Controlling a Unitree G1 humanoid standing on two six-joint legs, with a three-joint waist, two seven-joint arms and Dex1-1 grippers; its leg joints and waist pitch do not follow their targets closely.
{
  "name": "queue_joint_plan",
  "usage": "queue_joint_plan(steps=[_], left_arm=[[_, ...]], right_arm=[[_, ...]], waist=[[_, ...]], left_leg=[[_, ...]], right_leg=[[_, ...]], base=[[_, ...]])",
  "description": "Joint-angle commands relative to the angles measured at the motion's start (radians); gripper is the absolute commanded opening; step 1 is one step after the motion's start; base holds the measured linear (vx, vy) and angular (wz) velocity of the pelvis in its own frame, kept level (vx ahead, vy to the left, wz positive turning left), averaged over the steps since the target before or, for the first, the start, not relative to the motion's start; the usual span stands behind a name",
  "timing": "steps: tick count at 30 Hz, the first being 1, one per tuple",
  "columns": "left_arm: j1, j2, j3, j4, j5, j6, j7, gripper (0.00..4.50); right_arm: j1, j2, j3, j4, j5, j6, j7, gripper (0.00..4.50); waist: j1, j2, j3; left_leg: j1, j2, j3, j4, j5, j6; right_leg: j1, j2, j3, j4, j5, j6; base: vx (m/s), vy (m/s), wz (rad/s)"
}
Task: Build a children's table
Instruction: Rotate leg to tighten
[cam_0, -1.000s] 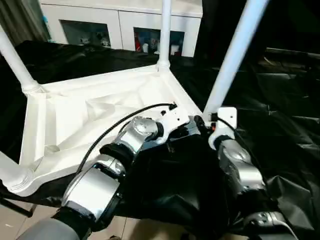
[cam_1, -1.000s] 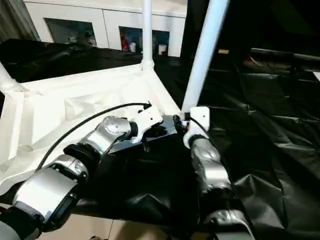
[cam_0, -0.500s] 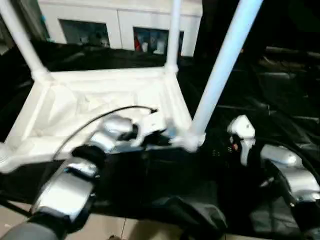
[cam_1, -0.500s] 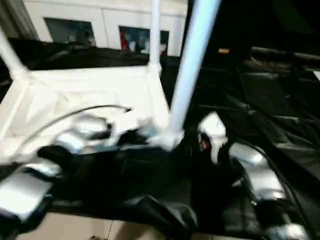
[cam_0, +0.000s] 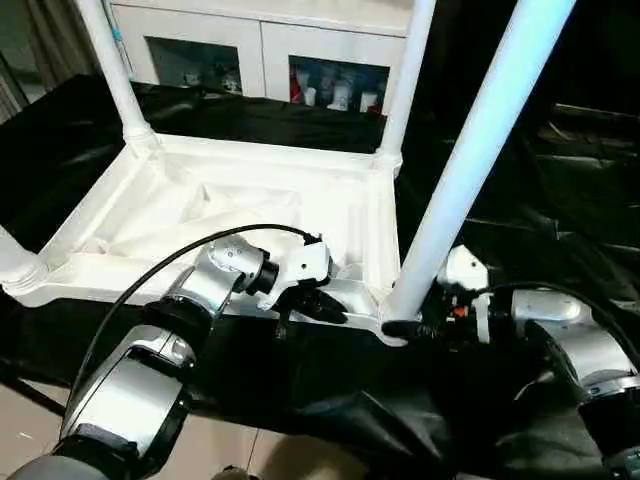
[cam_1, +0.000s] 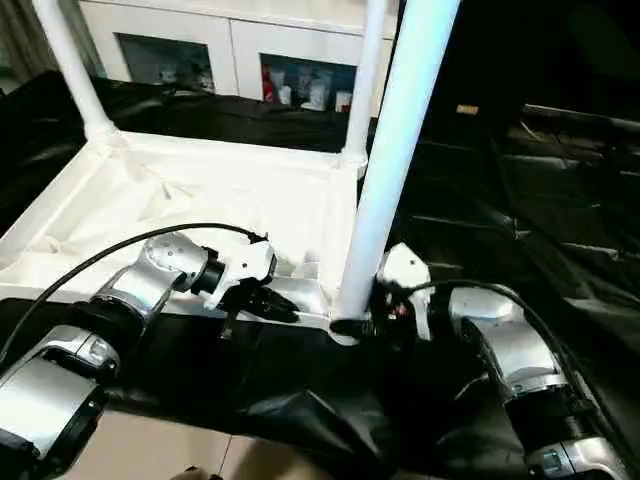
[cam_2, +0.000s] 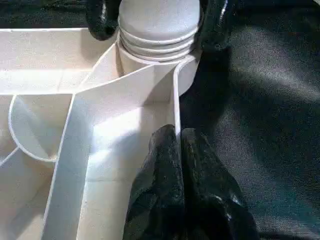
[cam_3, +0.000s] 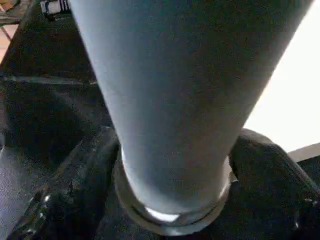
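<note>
Black-draped work table (cam_0: 560, 210), crinkled glossy cloth, carries the white plastic children's table (cam_0: 250, 215) upside down, ribbed underside up, lying over the near left part of the cloth with its near rim along the near edge. Since a second ago the tabletop has swung round: its near rim now runs almost level across the head views, where before it slanted. Four legs stand up from the corner sockets: near-right leg (cam_0: 480, 160), thick tapered tube; far-right leg (cam_0: 405, 85); far-left leg (cam_0: 112, 70); near-left leg (cam_0: 12, 262), just its base at the picture edge.

Left gripper (cam_0: 325, 308) is pinched tight on the tabletop's thin near rim, close to the near-right socket; before, it sat by that same corner. Right gripper (cam_0: 405, 328) has moved out to the right and now straddles the base of the near-right leg, fingers wide, one either side.

Left wrist view adds the grooved socket collar (cam_2: 157, 37), both right fingers beside it, and the left fingers (cam_2: 165, 190) pressed together over the rim. Right wrist view gives the leg base ring (cam_3: 170, 212) between the two black fingers (cam_3: 75, 185).
</note>
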Motion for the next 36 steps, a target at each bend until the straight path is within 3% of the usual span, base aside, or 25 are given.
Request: queue_joint_plan(steps=[1,7,11,20,23,24,25,27,28,31,36], left_arm=[[0.001,-0.015,-0.013,-0.025,0.005,-0.008,-0.016,0.0],[0.009,-0.014,-0.013,-0.048,0.002,0.009,-0.017,0.0],[0.011,-0.013,-0.013,-0.045,0.002,0.008,-0.017,0.0],[0.024,-0.003,-0.013,-0.048,0.007,0.016,-0.015,0.0],[0.013,-0.016,-0.01,-0.012,0.033,0.022,0.074,0.0],[-0.012,-0.038,-0.001,0.036,0.063,0.041,0.206,0.0],[-0.014,-0.04,0.0,0.039,0.065,0.042,0.216,0.0],[-0.039,-0.067,0.019,0.081,0.069,0.062,0.324,0.0],[-0.053,-0.083,0.026,0.101,0.072,0.072,0.377,0.0],[-0.078,-0.11,0.035,0.135,0.081,0.11,0.481,0.0],[-0.123,-0.17,0.067,0.189,0.09,0.159,0.711,0.0]], right_arm=[[-0.026,-0.007,0.01,0.017,-0.024,-0.009,0.006,3.53],[-0.039,0.01,-0.001,0.028,-0.013,0.001,-0.002,3.25],[-0.038,0.014,-0.002,0.029,-0.009,0.005,0.004,2.9],[-0.034,0.042,-0.018,0.051,-0.004,0.003,-0.016,2.7],[-0.036,0.103,-0.057,0.092,-0.032,-0.006,-0.178,2.7],[-0.04,0.158,-0.097,0.138,-0.05,-0.006,-0.33,2.7],[-0.041,0.163,-0.101,0.142,-0.05,-0.005,-0.342,2.7],[-0.042,0.222,-0.149,0.177,-0.048,0.003,-0.488,2.69],[-0.041,0.254,-0.171,0.194,-0.052,0.008,-0.57,2.69],[-0.035,0.303,-0.19,0.215,-0.083,0.002,-0.711,2.69],[-0.053,0.394,-0.23,0.263,-0.149,-0.028,-0.996,2.69]], waist=[[-0.001,-0.019,-0.079],[0.0,-0.02,-0.08],[-0.001,-0.022,-0.078],[-0.003,-0.022,-0.077],[-0.012,-0.021,-0.076],[-0.019,-0.022,-0.075],[-0.025,-0.018,-0.073],[-0.029,-0.023,-0.073],[-0.032,-0.015,-0.073],[-0.04,-0.015,-0.073],[-0.049,-0.009,-0.075]], left_leg=[[0.007,-0.001,0.017,-0.061,-0.161,0.101],[0.005,-0.002,0.017,-0.059,-0.146,0.106],[0.006,-0.002,0.016,-0.06,-0.17,0.098],[0.006,-0.002,0.015,-0.061,-0.186,0.082],[0.005,-0.005,0.013,-0.063,-0.199,0.065],[0.005,-0.007,0.012,-0.065,-0.219,0.05],[0.011,-0.008,0.013,-0.065,-0.245,0.031],[0.008,-0.01,0.009,-0.068,-0.259,0.02],[0.009,-0.011,0.009,-0.068,-0.268,0.016],[0.012,-0.013,0.007,-0.069,-0.289,-0.001],[0.007,-0.017,0.009,-0.066,-0.275,0.008]], right_leg=[[0.06,-0.027,0.019,-0.047,-0.178,-0.261],[0.062,-0.025,0.019,-0.044,-0.157,-0.264],[0.06,-0.025,0.019,-0.048,-0.2,-0.255],[0.058,-0.025,0.019,-0.048,-0.217,-0.249],[0.056,-0.024,0.019,-0.051,-0.24,-0.239],[0.054,-0.023,0.017,-0.056,-0.282,-0.224],[0.047,-0.023,0.018,-0.064,-0.331,-0.21],[0.05,-0.022,0.016,-0.066,-0.368,-0.19],[0.047,-0.021,0.017,-0.068,-0.367,-0.188],[0.044,-0.019,0.015,-0.071,-0.375,-0.179],[0.045,-0.016,0.018,-0.07,-0.32,-0.19]], base=[[0.0,0.0,0.0],[0.0,0.0,0.0],[0.0,0.0,0.0],[0.0,0.0,0.0],[0.0,0.0,0.0],[0.0,0.0,0.0],[0.0,0.0,0.0],[0.0,0.0,0.0],[0.0,0.0,0.0],[0.0,0.0,0.0],[0.0,0.0,0.0]])
